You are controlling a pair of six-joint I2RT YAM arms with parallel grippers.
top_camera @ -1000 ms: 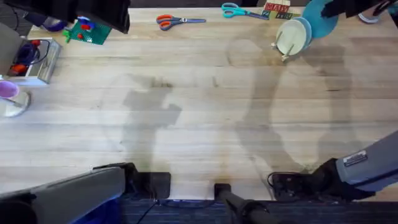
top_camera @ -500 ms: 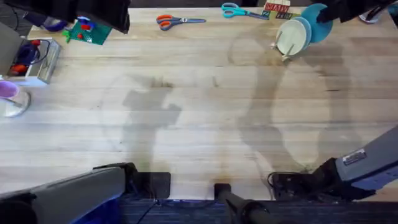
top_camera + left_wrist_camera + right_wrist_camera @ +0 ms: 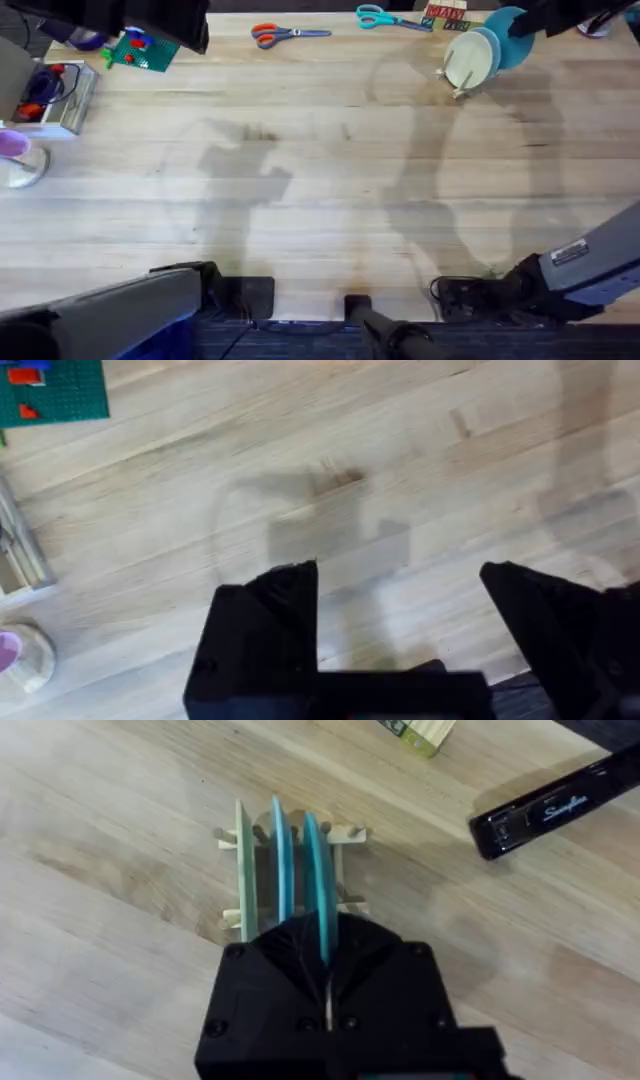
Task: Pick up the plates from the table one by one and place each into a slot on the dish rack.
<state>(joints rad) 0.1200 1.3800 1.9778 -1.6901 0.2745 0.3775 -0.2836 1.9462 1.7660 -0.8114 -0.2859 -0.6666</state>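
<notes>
overhead: last-plate step, I judge; cyan plate (image 3: 512, 35) at dish rack (image 3: 462, 75) | left wrist: left pincer (image 3: 400, 595) apart over bare surface (image 3: 420, 460) | right wrist: right pincer (image 3: 327, 982) clamped on cyan plate, rack slot just ahead; next I'd seat it, then release.

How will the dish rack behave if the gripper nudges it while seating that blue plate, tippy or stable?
Probably easy to shift: the dish rack is a small open frame of thin wooden pegs, so likely light. It sits loose on smooth table planks, so it may slide. Two plates stand on edge in it, not counting the blue plate the right gripper holds, raising its weight; tipping seems plausible.
</notes>
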